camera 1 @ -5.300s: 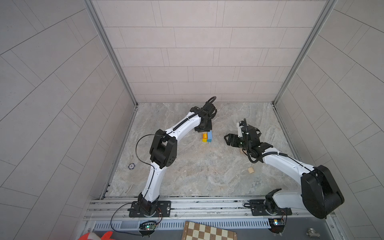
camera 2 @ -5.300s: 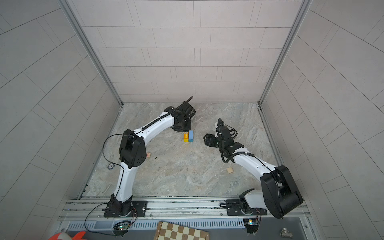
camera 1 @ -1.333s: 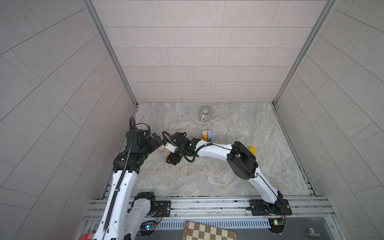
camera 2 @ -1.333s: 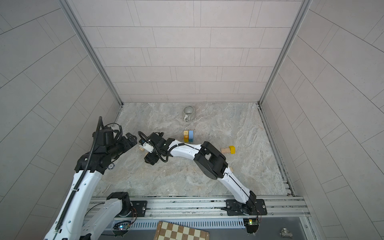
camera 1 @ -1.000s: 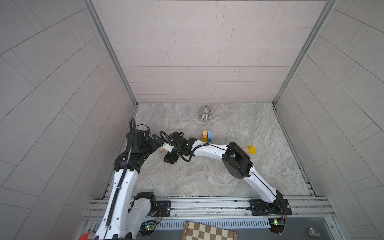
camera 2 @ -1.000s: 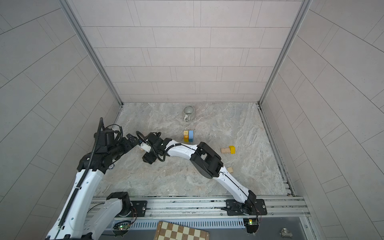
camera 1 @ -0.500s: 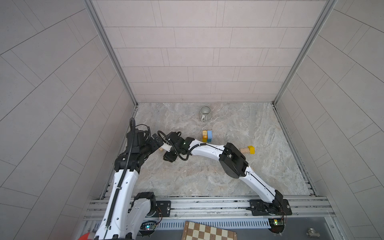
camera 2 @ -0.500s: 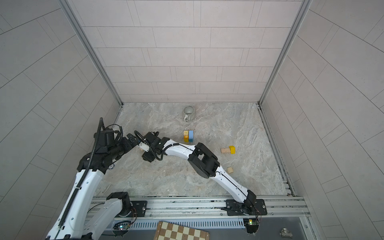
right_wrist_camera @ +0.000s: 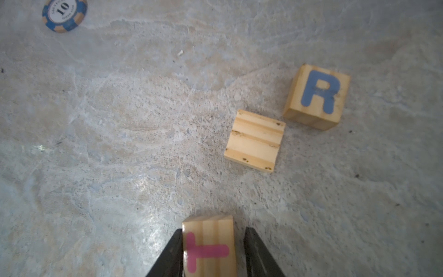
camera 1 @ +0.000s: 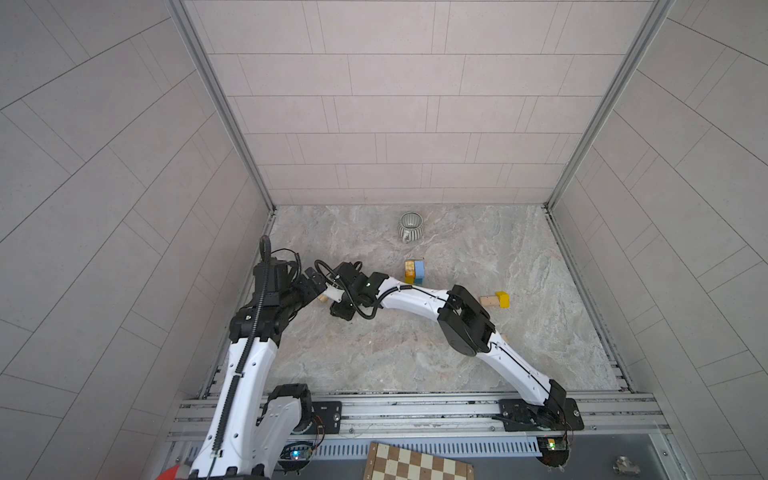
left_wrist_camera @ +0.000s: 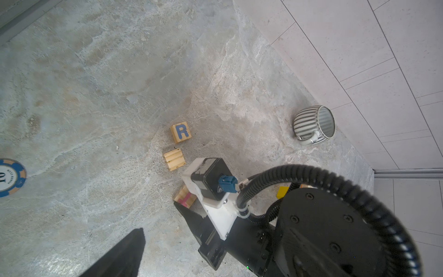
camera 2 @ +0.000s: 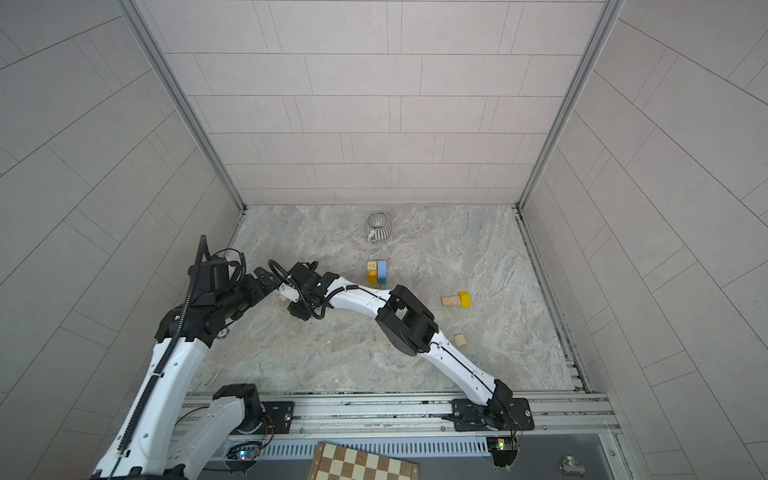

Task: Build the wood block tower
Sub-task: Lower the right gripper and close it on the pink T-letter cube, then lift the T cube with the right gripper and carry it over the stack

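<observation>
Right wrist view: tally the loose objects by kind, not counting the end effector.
Lettered wood blocks: 2 (R block, T block)
Grooved plain wood block: 1
Poker chip: 1
Total: 4

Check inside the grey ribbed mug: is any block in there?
No block shows inside the grey ribbed mug. Both top views and the left wrist view show only its bare inner wall. Its near rim hides part of its bottom in the wrist view.
</observation>
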{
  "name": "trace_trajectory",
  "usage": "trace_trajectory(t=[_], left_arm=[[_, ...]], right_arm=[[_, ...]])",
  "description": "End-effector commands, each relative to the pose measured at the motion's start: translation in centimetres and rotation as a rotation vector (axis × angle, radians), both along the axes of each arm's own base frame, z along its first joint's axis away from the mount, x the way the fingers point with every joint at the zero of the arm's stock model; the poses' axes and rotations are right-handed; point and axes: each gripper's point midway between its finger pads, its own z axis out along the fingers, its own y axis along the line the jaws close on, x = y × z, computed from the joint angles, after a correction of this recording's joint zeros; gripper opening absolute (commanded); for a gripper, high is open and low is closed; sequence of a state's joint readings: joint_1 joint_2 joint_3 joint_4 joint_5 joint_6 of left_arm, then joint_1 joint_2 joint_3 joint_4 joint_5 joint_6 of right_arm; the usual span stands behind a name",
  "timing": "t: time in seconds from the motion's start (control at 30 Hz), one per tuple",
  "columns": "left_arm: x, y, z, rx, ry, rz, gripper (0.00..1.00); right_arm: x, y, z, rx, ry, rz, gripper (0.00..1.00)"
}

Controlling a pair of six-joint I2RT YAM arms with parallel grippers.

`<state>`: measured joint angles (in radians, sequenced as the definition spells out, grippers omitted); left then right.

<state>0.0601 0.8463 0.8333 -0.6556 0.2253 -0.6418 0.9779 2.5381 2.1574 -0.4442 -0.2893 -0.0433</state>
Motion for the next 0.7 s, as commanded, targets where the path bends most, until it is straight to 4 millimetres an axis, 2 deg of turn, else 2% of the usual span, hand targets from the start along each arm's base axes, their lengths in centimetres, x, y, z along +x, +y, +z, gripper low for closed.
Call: trace_trajectory(t=[0.0,0.23,0.43,0.67], left_arm=[[0.1,0.3,-0.1,-0.005,-0.010,0.017,0.96],[0.0,0.9,-0.1,0.019,0.001,0.038,0.96],[0.0,1.2,0.1,0.034,0.000,0.050,0.96],[0.2,1.7,0.8,0.075,-0.002,0.049,0.97]], right_arm=[[-0.4,-1.4,-2.2,-0.079,0.024,0.003,0.36],[-0.4,-2.1,-1.5,-0.082,0.006,-0.006,0.28],[0.1,-3.3,0.4,-0.085,-0.047,-0.052,0.27],[1.3,-5.4,3.9,-0.090,-0.113,-0.163,0.26]])
